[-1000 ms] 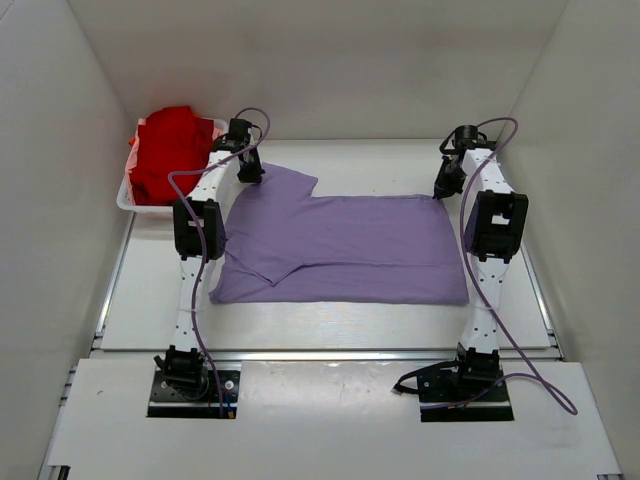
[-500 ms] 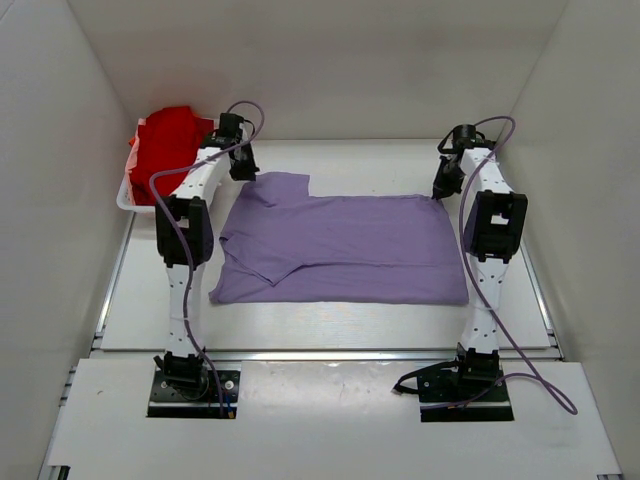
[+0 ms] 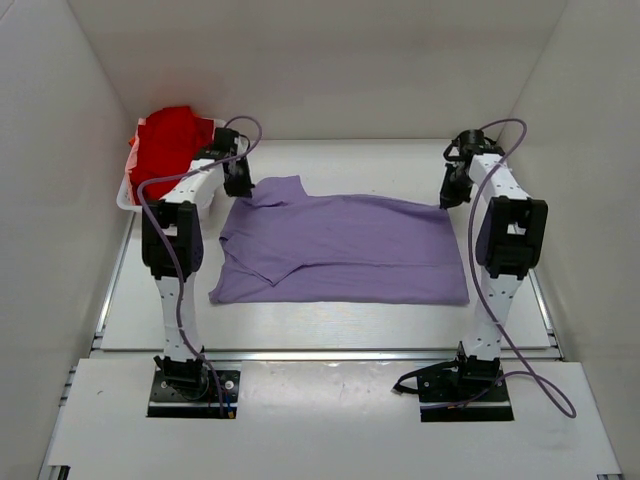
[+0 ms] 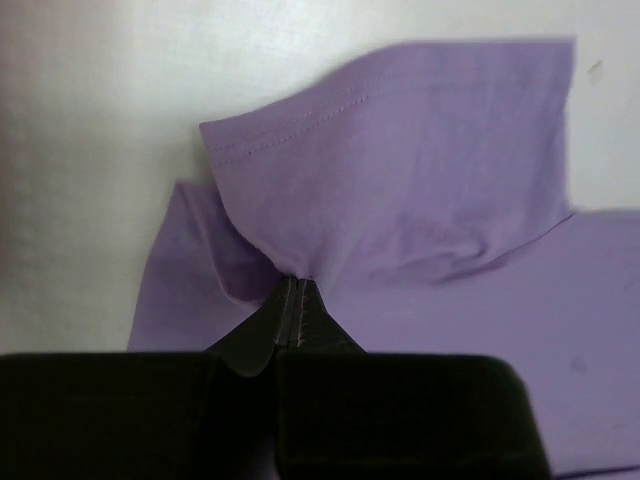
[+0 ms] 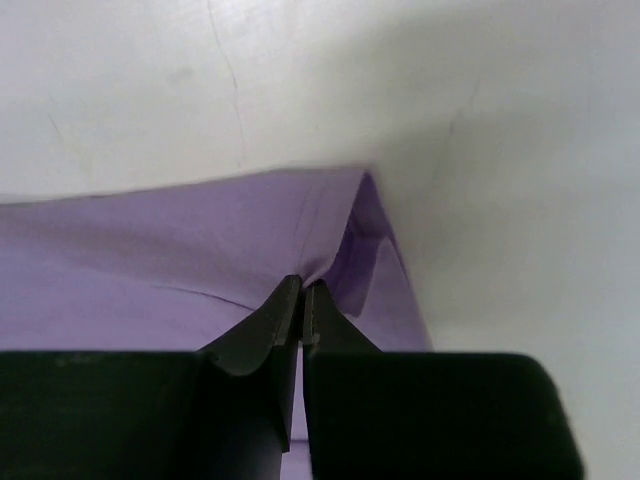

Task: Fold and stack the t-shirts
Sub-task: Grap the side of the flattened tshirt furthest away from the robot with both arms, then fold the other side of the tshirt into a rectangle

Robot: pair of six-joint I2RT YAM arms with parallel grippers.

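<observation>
The lavender-purple t-shirt lies spread across the middle of the table, partly folded, its far edge lifted. My left gripper is shut on the shirt's far left corner by the sleeve; the left wrist view shows the cloth bunched at the closed tips. My right gripper is shut on the shirt's far right corner; the right wrist view shows the cloth pinched in the tips. The bright red t-shirt lies crumpled in the tray at the far left.
A white plastic tray stands at the far left corner and holds the red shirt. White walls enclose the table on three sides. Bare table surface runs along the near edge in front of the shirt.
Both grippers pulled the shirt's far edge: the left moved left and slightly nearer with the sleeve corner, the right shifted right. The far edge is now drawn straighter and raised.
</observation>
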